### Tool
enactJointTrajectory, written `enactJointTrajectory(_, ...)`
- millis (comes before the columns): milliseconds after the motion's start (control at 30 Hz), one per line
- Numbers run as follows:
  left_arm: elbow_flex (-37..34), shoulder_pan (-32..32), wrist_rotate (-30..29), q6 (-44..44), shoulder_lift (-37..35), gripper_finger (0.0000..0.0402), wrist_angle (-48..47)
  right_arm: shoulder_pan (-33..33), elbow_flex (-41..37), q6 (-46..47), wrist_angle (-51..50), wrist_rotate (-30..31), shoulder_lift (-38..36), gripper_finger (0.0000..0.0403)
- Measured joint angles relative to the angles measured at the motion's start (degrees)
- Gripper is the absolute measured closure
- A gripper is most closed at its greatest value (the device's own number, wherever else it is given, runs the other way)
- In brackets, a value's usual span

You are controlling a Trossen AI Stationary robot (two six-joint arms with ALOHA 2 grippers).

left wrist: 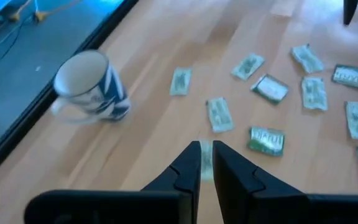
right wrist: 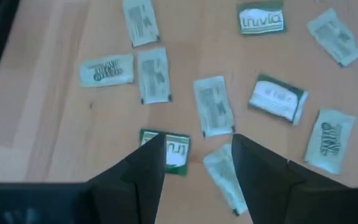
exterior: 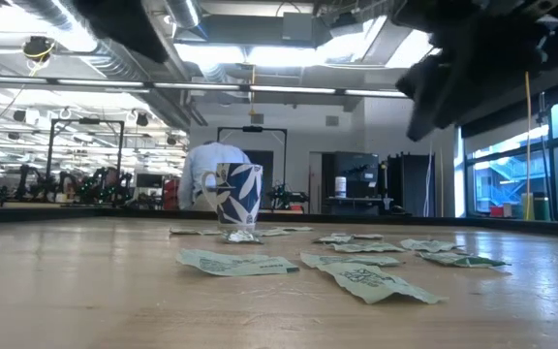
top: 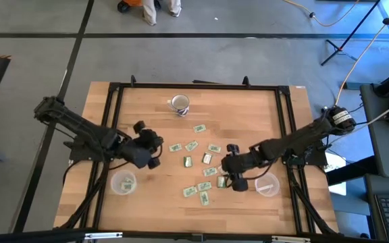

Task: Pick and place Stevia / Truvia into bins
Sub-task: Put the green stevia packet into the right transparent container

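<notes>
Fingers of the right gripper (right wrist: 194, 165) stand open over crowded Truvia packets (right wrist: 211, 104) on the table (top: 248, 108); two could be pinched together. Left gripper (left wrist: 206, 163), nearly closed, holds nothing. Cups (top: 123, 183) flank the scatter.

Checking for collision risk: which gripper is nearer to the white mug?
Left. The left gripper sits just down-left of the mug in the high view; the right gripper is farther, beyond the scattered packets, nearer the right cup.

2 dark, jointed arms; each hand (right wrist: 194, 165) w/ 2 black wedge fingers, prob. matte plastic.
</notes>
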Motion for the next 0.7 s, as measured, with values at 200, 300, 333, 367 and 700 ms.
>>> enactJointTrajectory(200, -9.2, 1.3, 0.9, 3.6, 0.0, 0.0365, 17.3, 2.6, -1.3, 5.0, 0.6, 0.0, 1.8, 0.0218)
enactJointTrajectory(300, -13.5, 1.5, 1.5, 3.9, 0.1, 0.0368, 25.0, 3.3, -1.3, 6.4, 1.5, 0.2, 4.7, 0.0219)
enactJointTrajectory(333, -14.5, 1.5, 1.6, 4.3, 0.1, 0.0369, 27.2, 3.6, -1.3, 6.5, 1.9, 0.2, 5.8, 0.0219)
enactJointTrajectory(367, -15.4, 1.5, 1.9, 4.7, 0.1, 0.037, 29.1, 3.8, -1.3, 6.4, 3.0, 0.4, 7.0, 0.0219)
enactJointTrajectory(700, -18.1, 1.4, 2.3, 10.5, 0.1, 0.037, 41.3, 4.3, -1.3, 9.5, 3.9, 3.4, 14.0, 0.0219)
